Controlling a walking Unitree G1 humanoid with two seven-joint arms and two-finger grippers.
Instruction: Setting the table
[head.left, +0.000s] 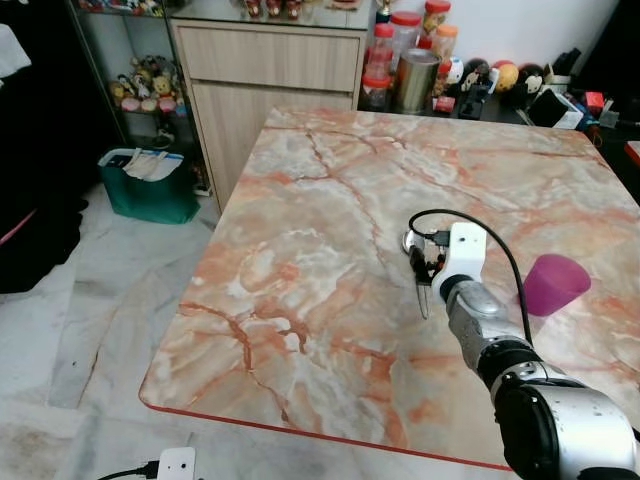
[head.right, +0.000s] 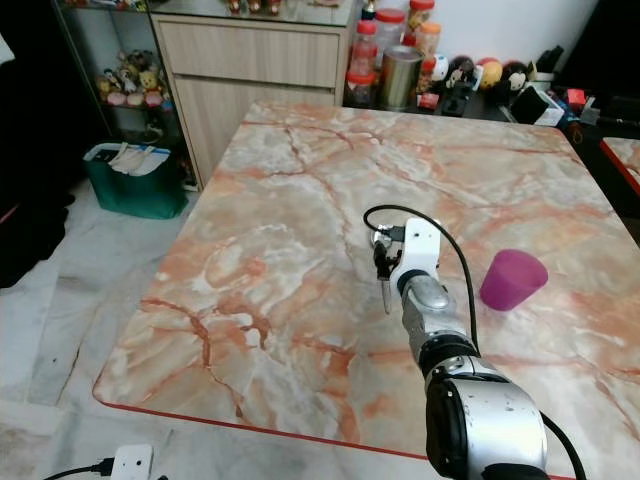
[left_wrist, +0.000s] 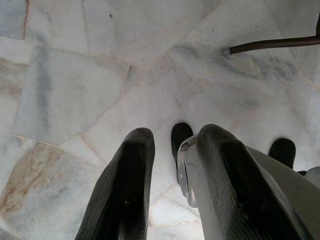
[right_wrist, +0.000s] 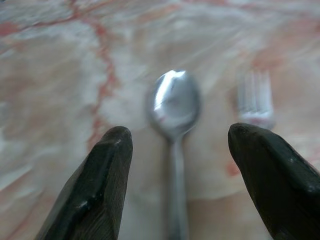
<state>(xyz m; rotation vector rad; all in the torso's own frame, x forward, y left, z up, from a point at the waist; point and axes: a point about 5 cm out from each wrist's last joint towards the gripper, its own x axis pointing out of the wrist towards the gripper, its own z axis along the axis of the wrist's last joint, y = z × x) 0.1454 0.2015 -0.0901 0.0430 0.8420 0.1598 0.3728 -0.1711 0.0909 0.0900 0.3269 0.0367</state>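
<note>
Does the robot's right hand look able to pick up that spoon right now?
Probably yes. The right hand is open, and the spoon lies on the table between its fingers, with nothing in between; a fork lies beside it.

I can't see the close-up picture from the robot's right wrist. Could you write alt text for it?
A silver spoon lies on a pink-veined marble table, framed between the two open black fingers of the robot's right hand. A fork lies beside the spoon, just past one finger; the picture is slightly blurred.
</note>
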